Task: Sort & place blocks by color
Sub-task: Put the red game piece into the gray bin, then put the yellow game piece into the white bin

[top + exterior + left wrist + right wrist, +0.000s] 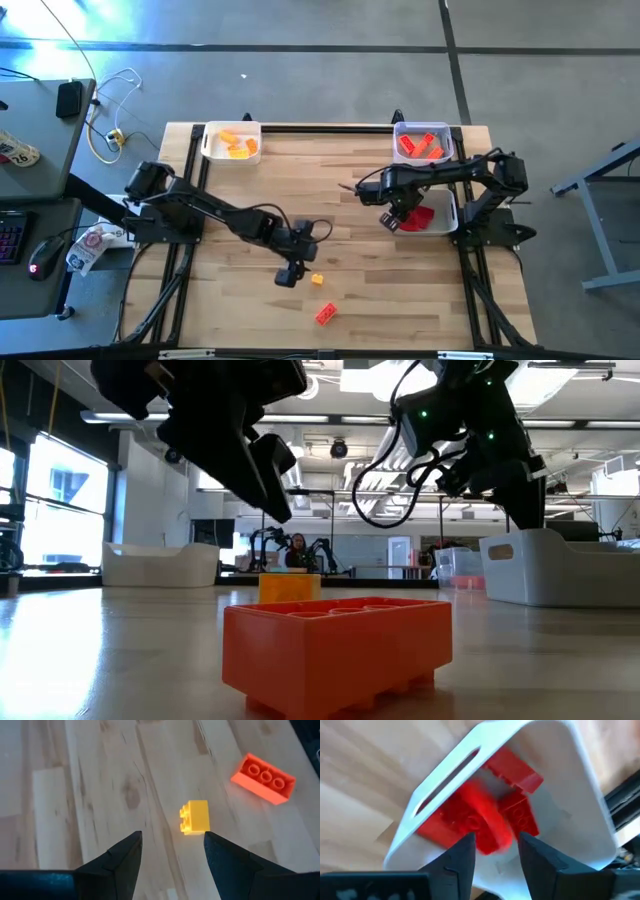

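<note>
Left end effector (172, 847) open above yellow block (195, 817)

Only the number "16" can be read, on a white object (17, 150) lying on the side desk (45, 130).

In the right wrist view a red block (487, 822) between the right tool's (495, 852) fingers was smeared by blur, its studs unreadable. From above, that tool (392, 220) hid part of the white tray (447, 212). The low view's bottom edge cropped the orange block (335, 650).
</note>
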`<state>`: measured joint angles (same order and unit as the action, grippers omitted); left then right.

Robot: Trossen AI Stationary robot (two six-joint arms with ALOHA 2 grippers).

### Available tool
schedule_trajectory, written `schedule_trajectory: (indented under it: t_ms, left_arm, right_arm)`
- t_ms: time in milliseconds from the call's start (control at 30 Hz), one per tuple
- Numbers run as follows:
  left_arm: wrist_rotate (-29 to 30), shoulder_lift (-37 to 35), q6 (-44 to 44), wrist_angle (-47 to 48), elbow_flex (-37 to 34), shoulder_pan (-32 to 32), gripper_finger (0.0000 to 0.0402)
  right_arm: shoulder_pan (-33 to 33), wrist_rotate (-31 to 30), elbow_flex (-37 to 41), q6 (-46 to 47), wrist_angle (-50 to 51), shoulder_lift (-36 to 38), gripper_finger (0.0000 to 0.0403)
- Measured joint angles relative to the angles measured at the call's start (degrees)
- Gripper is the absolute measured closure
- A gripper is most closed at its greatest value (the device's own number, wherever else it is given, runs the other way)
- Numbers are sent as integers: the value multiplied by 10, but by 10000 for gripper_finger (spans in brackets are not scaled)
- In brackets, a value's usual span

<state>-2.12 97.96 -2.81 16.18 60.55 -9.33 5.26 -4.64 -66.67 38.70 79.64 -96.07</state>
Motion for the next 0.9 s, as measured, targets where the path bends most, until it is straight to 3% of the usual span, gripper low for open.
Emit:
schedule_trajectory:
  t_ms: [200,900]
  left_arm:
    - [-1,19,0,-13,0,-11,202]
    - [0,78,9,-80,0,-42,202]
  right_arm:
    - [0,-44,0,7,0,0,254]
    - [0,-48,0,33,-2,0,251]
